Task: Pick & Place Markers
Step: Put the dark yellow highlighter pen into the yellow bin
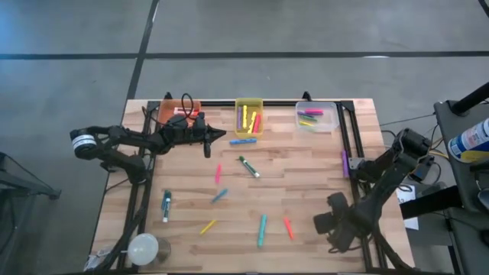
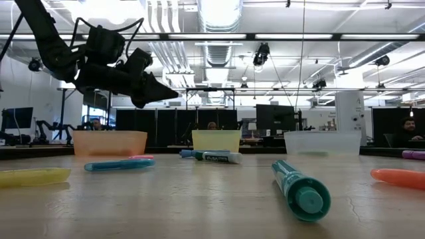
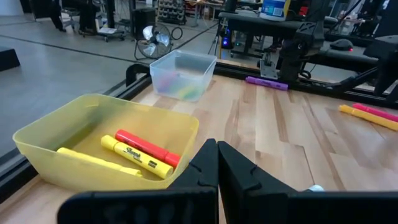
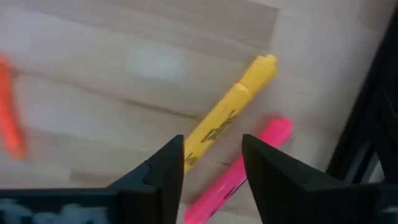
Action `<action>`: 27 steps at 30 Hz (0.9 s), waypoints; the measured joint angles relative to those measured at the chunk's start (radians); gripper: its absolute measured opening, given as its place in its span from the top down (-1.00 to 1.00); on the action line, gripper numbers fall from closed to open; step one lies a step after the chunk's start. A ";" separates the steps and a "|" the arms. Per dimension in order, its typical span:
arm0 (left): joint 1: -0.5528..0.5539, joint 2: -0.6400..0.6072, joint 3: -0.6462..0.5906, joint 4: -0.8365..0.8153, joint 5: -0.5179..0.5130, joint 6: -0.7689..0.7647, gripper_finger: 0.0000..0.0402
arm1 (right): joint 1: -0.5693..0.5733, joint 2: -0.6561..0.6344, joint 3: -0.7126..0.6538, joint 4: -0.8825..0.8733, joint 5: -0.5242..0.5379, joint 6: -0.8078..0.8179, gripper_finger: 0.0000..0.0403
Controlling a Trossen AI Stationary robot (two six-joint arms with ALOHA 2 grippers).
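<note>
Looking past the right gripper (image 4: 211,165) first: its fingers (image 4: 163,169) stand apart with nothing between them, and right beyond the tips lie a yellow marker (image 4: 227,115) and a pink marker (image 4: 239,168), side by side and nearly touching. The pink one runs up through the gap between the tips, so my guess is that's the one it's lined up on. An orange marker (image 4: 11,127) sits well off to one side. From above, that gripper (image 1: 330,223) is down at the table's near right corner.

The left gripper (image 3: 214,165) has its fingers pressed together, holding nothing as far as I can see. Just beside the tips is the yellow bin (image 3: 56,134) with a yellow marker, a red marker (image 3: 149,148) and another yellow one in it. Farther out is the clear bin (image 3: 180,71) with a few markers inside, and a purple marker (image 3: 267,83) lies by the table's edge rail. In the high view it hangs between the orange bin (image 1: 172,111) and the yellow one, probably parked there.

Plenty of loose markers still sit on the table (image 1: 306,183) in between, like the teal marker (image 1: 262,229), so I'd say the sorting is far from finished.
</note>
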 joint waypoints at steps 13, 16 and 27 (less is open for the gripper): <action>0.000 0.000 0.000 0.000 0.000 -0.007 1.00 | -0.004 0.168 -0.053 0.105 -0.104 0.036 0.27; 0.000 0.000 0.000 0.000 0.000 -0.007 1.00 | -0.011 0.189 -0.053 0.140 -0.101 0.023 0.35; 0.000 0.000 0.000 -0.002 0.000 -0.004 1.00 | -0.081 0.170 -0.054 0.143 -0.061 -0.203 0.68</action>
